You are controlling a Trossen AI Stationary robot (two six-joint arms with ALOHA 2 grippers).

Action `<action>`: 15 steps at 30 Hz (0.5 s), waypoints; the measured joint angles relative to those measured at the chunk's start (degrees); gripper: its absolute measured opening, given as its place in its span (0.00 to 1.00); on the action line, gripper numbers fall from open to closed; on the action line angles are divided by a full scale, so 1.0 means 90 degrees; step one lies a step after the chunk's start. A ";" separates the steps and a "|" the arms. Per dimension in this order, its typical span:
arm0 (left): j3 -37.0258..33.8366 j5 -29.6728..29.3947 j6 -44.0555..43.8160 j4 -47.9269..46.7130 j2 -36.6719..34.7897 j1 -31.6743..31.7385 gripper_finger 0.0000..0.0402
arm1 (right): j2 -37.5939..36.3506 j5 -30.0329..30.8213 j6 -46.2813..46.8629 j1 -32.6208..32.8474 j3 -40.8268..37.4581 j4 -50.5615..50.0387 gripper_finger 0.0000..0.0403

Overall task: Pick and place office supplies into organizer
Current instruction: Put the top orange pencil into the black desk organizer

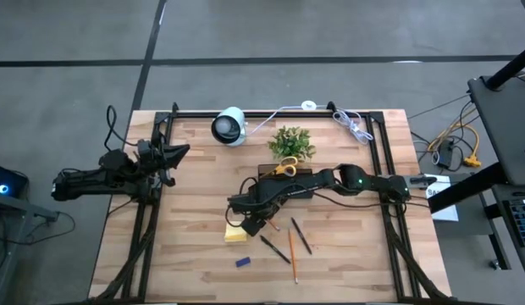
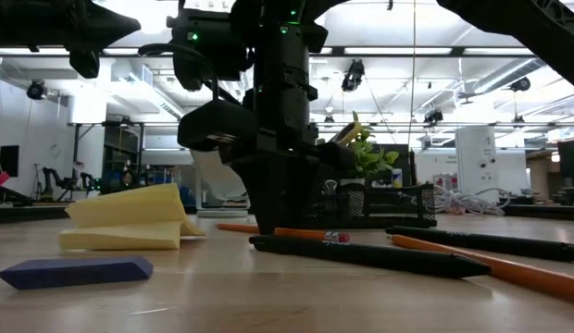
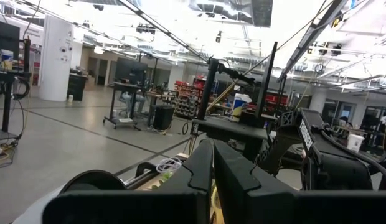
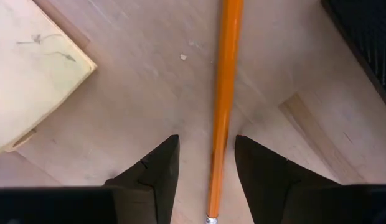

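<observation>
Right end effector [image 4: 204, 171] is down at the light wooden slatted desk [image 1: 195, 246], just in front of the small black mesh organizer tray [image 1: 279, 180] and beside the square yellow sticky-note pad [image 1: 236, 233]. Its two dark fingers [image 4: 157, 168] stand apart, released, straddling a thin orange pencil [image 4: 223, 99] that lies flat on the desk between them. The right wrist view shows a gap between the pencil and one finger; the pencil runs close along the other, and contact cannot be judged. Nothing is gripped.

Left end effector [image 1: 179, 152] is parked at the left edge of the desk, above the black frame rail, well apart from the supplies. In the left wrist view its fingers [image 3: 196, 177] are pressed together, clenched on nothing.

Organizer sits near mid-desk, just in front of the green potted plant [image 1: 291, 142]; yellow-handled scissors [image 1: 285, 168] stand in it.

Loose on the desk in front of the organizer: the sticky-note pad, a small blue block [image 1: 243, 263] nearer the front edge, a second orange pencil [image 1: 291, 254], and two dark pens [image 1: 301, 235], [image 1: 274, 248]. In the low view the blue block [image 2: 74, 271] lies nearest the camera, the pad [image 2: 130, 217] behind it.

White round lamp [image 1: 229, 126] rests at the rear of the desk, left of the plant.
</observation>
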 joint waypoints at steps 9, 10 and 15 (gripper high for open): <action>0.0000 0.0000 0.0000 0.0002 -0.0005 0.0000 0.00 | 0.0009 -0.0010 0.0008 -0.0002 -0.0009 -0.0012 0.26; 0.0000 0.0000 0.0000 0.0002 -0.0005 -0.0001 0.00 | 0.0009 -0.0019 0.0010 -0.0002 -0.0010 -0.0010 0.24; 0.0000 0.0000 0.0000 0.0000 -0.0005 0.0000 0.00 | 0.0017 -0.0051 0.0004 0.0001 -0.0012 0.0006 0.11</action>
